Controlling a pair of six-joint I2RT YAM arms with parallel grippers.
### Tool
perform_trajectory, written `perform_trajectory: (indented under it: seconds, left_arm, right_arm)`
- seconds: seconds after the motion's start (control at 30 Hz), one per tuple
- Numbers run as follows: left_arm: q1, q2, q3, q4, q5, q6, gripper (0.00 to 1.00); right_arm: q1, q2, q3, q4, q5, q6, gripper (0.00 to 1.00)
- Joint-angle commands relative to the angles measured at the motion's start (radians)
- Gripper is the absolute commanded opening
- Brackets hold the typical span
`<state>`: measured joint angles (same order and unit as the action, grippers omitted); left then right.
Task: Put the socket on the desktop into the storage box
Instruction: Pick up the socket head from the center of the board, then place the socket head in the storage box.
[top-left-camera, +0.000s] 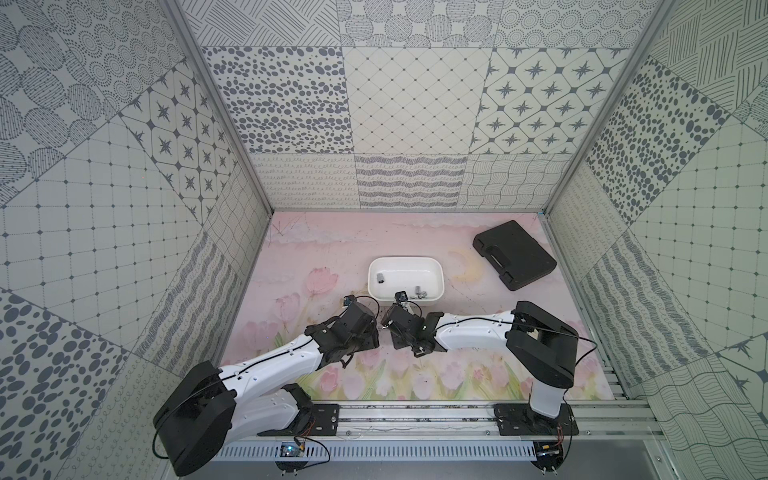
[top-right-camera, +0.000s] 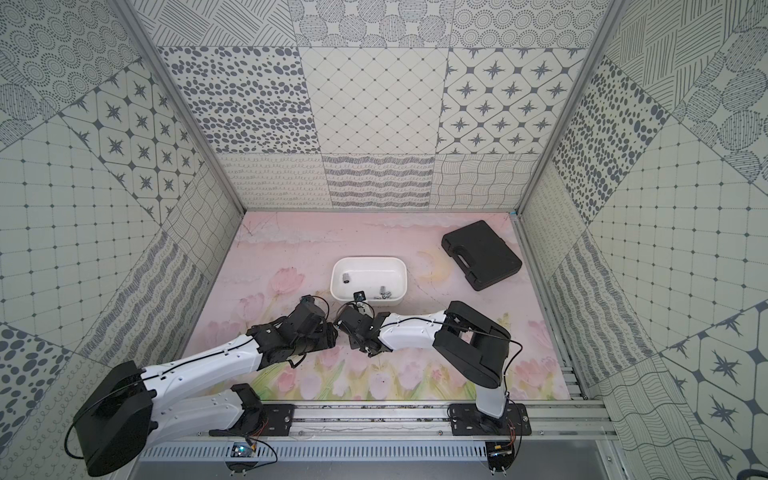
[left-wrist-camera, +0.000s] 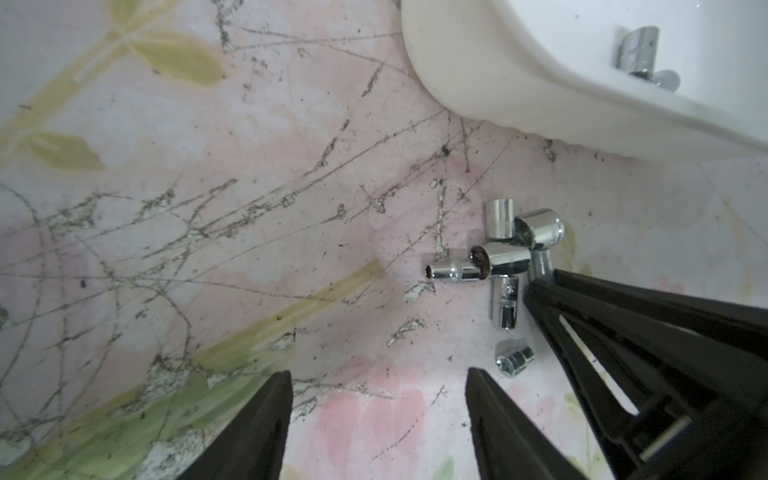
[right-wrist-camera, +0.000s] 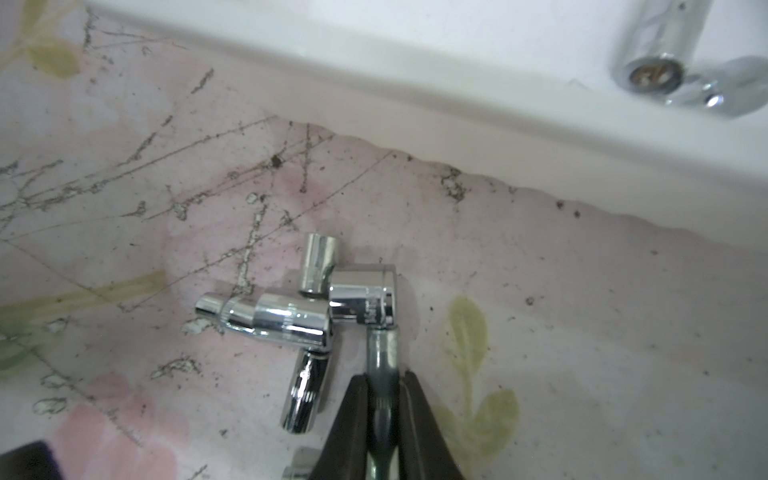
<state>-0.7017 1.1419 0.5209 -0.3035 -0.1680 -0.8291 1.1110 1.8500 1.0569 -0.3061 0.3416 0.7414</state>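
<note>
The storage box (top-left-camera: 436, 266) (top-right-camera: 399, 266) is a white tub at mid-table with chrome sockets (top-left-camera: 380, 277) lying inside. Just in front of its near wall (right-wrist-camera: 415, 83) several chrome sockets (right-wrist-camera: 291, 316) (left-wrist-camera: 503, 257) lie in a cluster on the mat. My right gripper (right-wrist-camera: 384, 376) is shut on a slim grey socket (right-wrist-camera: 384, 353) at the edge of that cluster, low against the mat. My left gripper (left-wrist-camera: 379, 374) stands open beside the cluster with nothing between its fingers. A small socket (left-wrist-camera: 515, 359) lies just outside one finger. In both top views the wrists hide the fingertips.
A flat black hard-shell case (top-left-camera: 514, 254) (top-right-camera: 481, 254) lies at the back right near the wall. Patterned walls enclose the mat on three sides. The two wrists sit close together in front of the tub. The mat is scratched and flower-printed.
</note>
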Motion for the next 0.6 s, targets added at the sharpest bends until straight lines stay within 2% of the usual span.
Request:
perform_trajectory:
  seconds: [0.0, 0.23, 0.37, 0.57]
  left_arm:
    - [0.000, -0.006, 0.010, -0.028, -0.007, 0.006, 0.71]
    - [0.001, -0.010, 0.010, -0.029, -0.008, 0.008, 0.71]
    - [0.001, -0.022, 0.008, -0.034, -0.015, 0.006, 0.71]
    - [0.001, -0.030, 0.004, -0.032, -0.013, 0.006, 0.71]
  right_arm:
    - [-0.001, -0.048, -0.030, -0.020, -0.012, -0.003, 0.12]
    - [0.013, -0.199, -0.042, -0.032, 0.001, -0.037, 0.10]
    - [0.007, -0.272, -0.024, -0.033, 0.054, -0.083, 0.11]
    - [-0.085, -0.212, 0.092, -0.031, 0.027, -0.163, 0.11]
